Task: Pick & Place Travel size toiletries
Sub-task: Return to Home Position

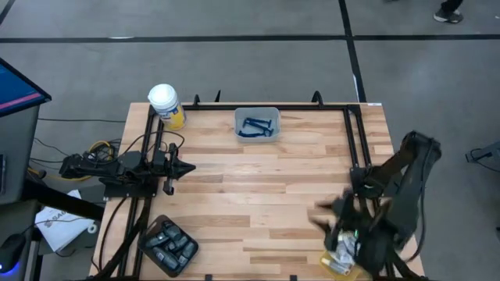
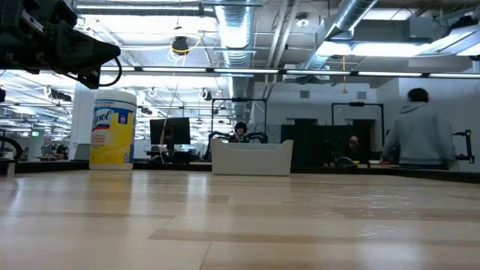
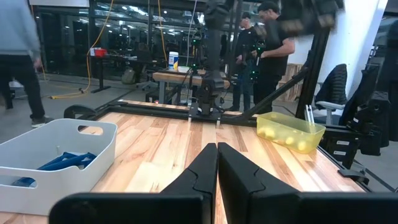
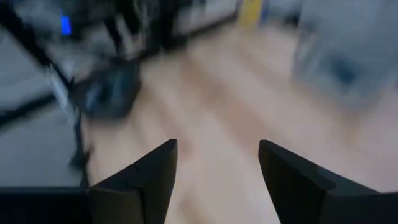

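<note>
Blue razors lie in a white bin at the table's far edge, also in the left wrist view. Dark grey pods fill a dark tray at the near left corner. More small items sit in a yellow container at the near right. My left gripper hovers shut near the left edge, holding nothing. My right gripper is blurred above the near right part of the table, beside the yellow container. Its fingers stand open and empty.
A big yellow jar with a white lid stands at the far left corner. A black frame runs along the table's edges. Bare wood lies across the middle. People stand in the room beyond.
</note>
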